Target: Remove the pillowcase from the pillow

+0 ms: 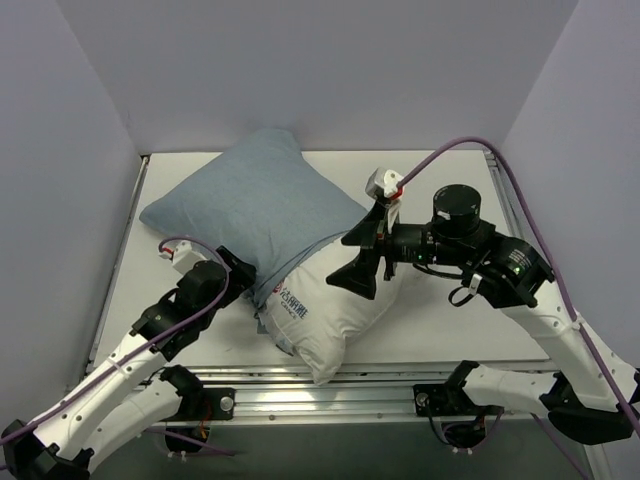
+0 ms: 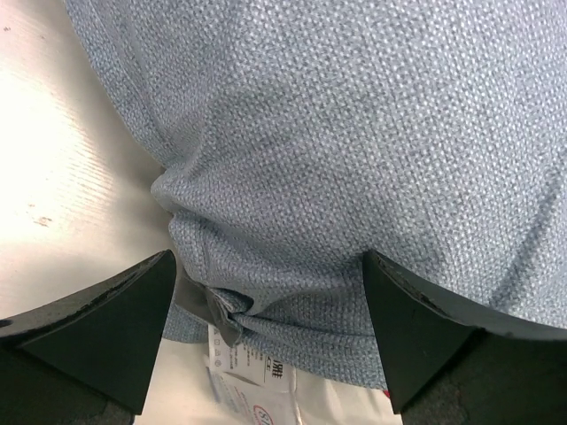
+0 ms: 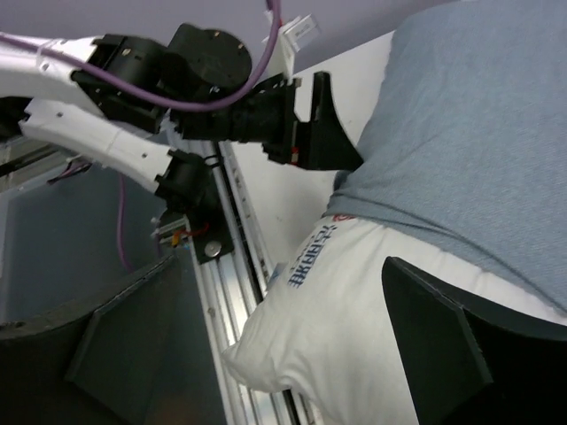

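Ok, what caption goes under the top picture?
Open left pincer and right pincer flank a pillow partly out of its pillowcase.

Pillow [image 1: 325, 315] and pillowcase [image 1: 250, 200] fill the table's [image 1: 440, 340] middle and left. Bare table lies open on the right and in a strip along the back wall [image 1: 320, 70]. On the left, only a narrow gap separates pillowcase from side wall [image 1: 60, 200].

The plump white fabric pillow [image 1: 335, 325] lies slantwise across the middle of the white counter [image 1: 450, 330], its near corner reaching the near edge. The pale blue-grey cloth pillowcase [image 1: 255, 200] covers its far part, one corner pointing at the far edge. The left fingers [image 2: 106, 328] straddle the pillowcase's hem on the pillow's left side, toward the counter's left edge, and the right fingers [image 1: 362, 275] sit opposite, over the pillow's right side.
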Available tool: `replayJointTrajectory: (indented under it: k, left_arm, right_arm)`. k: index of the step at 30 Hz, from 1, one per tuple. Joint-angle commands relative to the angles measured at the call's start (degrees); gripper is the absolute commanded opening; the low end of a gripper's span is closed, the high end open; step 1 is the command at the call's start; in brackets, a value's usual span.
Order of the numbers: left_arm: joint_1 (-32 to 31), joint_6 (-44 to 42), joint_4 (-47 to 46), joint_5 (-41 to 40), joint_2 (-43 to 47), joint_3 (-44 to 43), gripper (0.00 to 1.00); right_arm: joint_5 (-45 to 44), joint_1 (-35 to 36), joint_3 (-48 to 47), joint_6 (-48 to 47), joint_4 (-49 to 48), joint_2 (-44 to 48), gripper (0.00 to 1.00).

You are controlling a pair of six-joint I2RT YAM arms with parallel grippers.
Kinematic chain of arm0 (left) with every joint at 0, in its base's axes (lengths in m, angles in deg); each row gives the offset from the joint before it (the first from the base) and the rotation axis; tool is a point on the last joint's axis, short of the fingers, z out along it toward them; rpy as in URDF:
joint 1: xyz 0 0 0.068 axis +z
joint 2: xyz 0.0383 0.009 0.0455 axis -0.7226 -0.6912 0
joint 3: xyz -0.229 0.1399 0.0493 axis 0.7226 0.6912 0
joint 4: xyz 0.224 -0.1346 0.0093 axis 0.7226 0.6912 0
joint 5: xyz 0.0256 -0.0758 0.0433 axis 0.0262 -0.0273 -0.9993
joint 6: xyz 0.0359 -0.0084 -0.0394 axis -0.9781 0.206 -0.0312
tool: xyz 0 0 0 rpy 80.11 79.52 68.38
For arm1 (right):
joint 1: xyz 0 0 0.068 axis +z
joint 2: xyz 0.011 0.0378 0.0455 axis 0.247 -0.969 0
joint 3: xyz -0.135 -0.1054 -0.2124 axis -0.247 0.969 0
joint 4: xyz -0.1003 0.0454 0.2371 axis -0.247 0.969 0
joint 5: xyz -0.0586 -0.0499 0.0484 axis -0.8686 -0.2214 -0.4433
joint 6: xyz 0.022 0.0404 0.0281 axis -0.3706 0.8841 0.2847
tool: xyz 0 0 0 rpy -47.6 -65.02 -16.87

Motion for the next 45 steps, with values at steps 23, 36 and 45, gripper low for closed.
replayJointTrajectory:
  k: [23,36,45]
  left_arm:
    - [15.6,-18.9,-18.4,25.2,-35.3,-14.9,0.94]
    - [15.5,-20.0,-26.6,36.7,-56.5,-34.4,0.95]
    - [20.3,-25.1,-17.5,32.0,-54.7,-49.4,0.94]
  right_arm:
    - [-18.9,13.4,26.1,14.2,-18.8,-19.2,0.86]
    - [-33.4,10.9,25.5,17.0,-22.2,-21.8,0.83]
    - [-35.7,1.2,20.4,13.8,-28.0,-24.5,0.84]
